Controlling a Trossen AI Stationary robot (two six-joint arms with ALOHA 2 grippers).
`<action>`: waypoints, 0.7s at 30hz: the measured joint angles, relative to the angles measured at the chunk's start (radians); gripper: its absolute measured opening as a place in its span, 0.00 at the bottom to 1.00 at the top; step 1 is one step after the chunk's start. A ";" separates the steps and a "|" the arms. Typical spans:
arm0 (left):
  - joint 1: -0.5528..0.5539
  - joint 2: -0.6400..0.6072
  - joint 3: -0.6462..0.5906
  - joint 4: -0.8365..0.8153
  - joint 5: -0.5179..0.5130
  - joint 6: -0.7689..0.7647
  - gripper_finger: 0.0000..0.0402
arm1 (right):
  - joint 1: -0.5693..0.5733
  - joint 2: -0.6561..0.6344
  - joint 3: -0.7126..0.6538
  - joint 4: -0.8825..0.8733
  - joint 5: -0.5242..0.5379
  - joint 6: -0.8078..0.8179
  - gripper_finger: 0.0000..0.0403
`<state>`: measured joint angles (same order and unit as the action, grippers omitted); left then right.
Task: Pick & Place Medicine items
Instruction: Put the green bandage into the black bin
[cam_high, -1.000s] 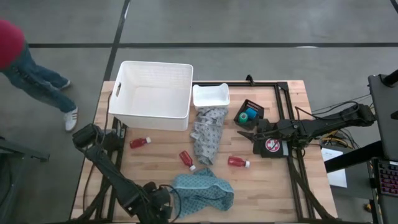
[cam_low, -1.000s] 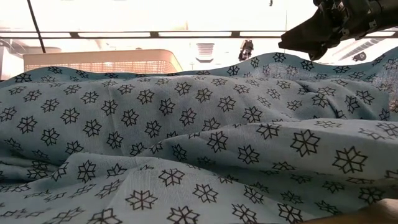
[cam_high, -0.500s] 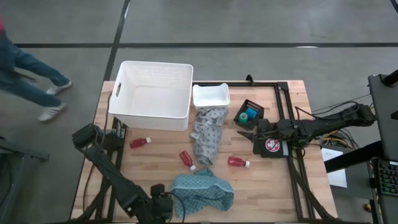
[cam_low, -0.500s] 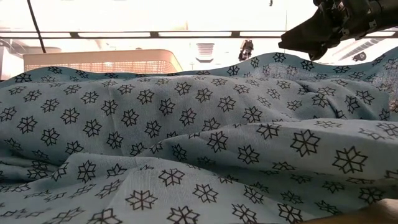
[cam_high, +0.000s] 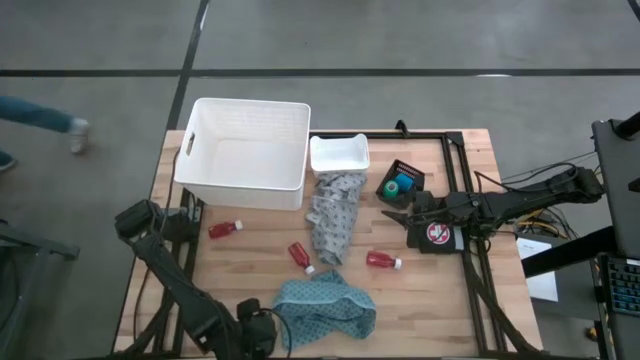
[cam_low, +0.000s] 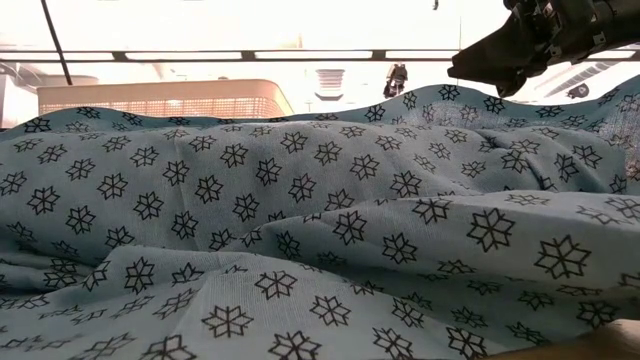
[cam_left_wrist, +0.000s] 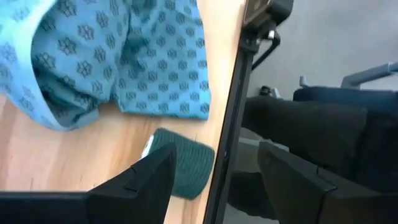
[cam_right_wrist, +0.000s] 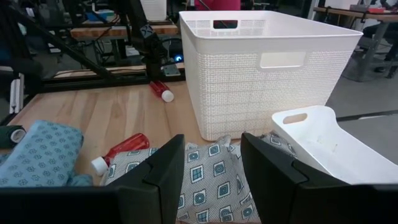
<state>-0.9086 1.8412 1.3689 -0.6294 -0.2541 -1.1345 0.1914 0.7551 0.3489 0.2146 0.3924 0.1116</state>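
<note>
The left gripper (cam_high: 262, 335) hovered low at the table's near edge, just beside the teal cloth (cam_high: 326, 306), with its fingers (cam_left_wrist: 140, 183) spread apart and nothing between them; its wrist camera saw a dark green roll (cam_left_wrist: 181, 169) lying on the wood by the table's edge, just beside that cloth. Farther back stood the big white basket (cam_high: 245, 150) at the table's (cam_high: 440, 300) far left. In front of the basket one red bottle (cam_high: 225, 229) lay on the wood, and a second red bottle (cam_high: 301, 256) lay just beside the grey patterned cloth (cam_high: 335, 215), which stretched from the small white tray (cam_high: 339, 153) toward the teal cloth. A third red bottle (cam_high: 383, 261) lay on the other side of the grey cloth. Behind it, the blue and green round containers (cam_high: 401, 184) sat together in a small black holder (cam_high: 412, 172). The right gripper (cam_high: 392, 216) hung above the table between that holder and the third bottle, its fingers (cam_right_wrist: 160, 171) parted and gripping nothing, with the black pouch bearing a red and white mark (cam_high: 438, 235) beneath its arm. In the low view, teal cloth filled nearly everything.
</note>
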 joint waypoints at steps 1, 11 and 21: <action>0.000 0.000 0.000 0.006 -0.004 0.000 0.58 | 0.000 0.000 0.000 0.000 0.000 0.000 0.39; -0.037 0.000 0.002 0.051 -0.089 0.000 0.57 | 0.000 0.000 0.000 0.000 0.000 0.000 0.38; -0.076 0.019 0.002 0.062 -0.095 0.011 0.57 | 0.000 0.000 0.000 0.000 0.000 0.000 0.39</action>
<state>-0.9848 1.8601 1.3705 -0.5677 -0.3492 -1.1233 0.1916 0.7551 0.3489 0.2146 0.3925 0.1116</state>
